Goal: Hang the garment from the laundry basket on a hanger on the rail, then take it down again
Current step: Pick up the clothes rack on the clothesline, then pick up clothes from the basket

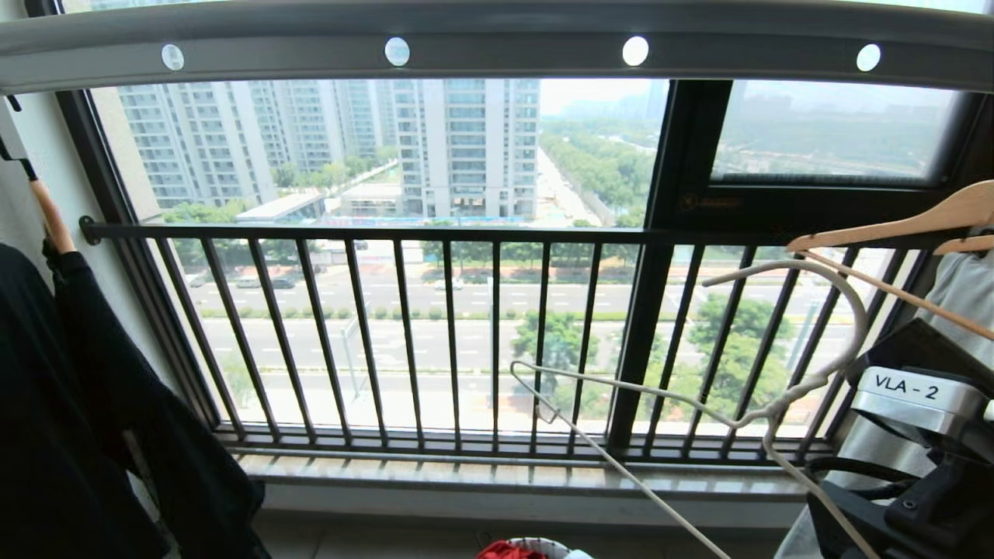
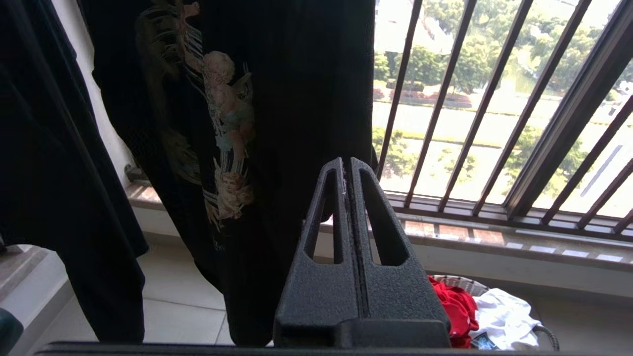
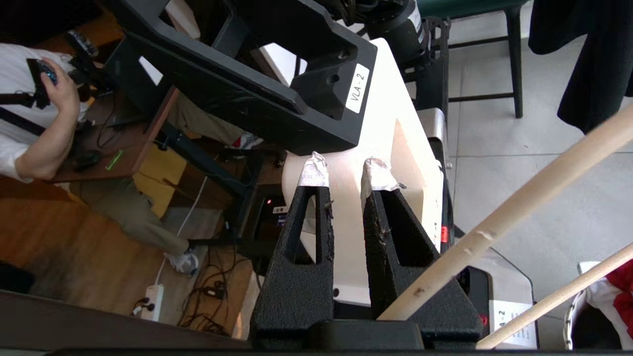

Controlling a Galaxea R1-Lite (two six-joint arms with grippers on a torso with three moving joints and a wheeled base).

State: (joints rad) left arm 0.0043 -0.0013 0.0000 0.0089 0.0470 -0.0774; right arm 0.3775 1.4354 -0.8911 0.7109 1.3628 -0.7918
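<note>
The hanger comes before the shirt.
Whether the right gripper [image 3: 343,173] has the light hanger is unclear; left gripper [image 2: 346,163] is pressed together, idle. The hanger [image 1: 770,415] floats tilted below the rail [image 1: 505,35], its support unclear. The garment [image 2: 457,306] lies in the basket [image 2: 462,283]. Best to keep the light hanger clear of the wooden hanger [image 1: 893,225].

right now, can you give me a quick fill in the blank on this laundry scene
1. The small round white-rimmed basket holds a white cloth and a ___ garment.
2. The left pincer is ___.
3. The long grey-white overhead rail shows ___ round holes in the head view.
Missing words: red; shut; four.
</note>
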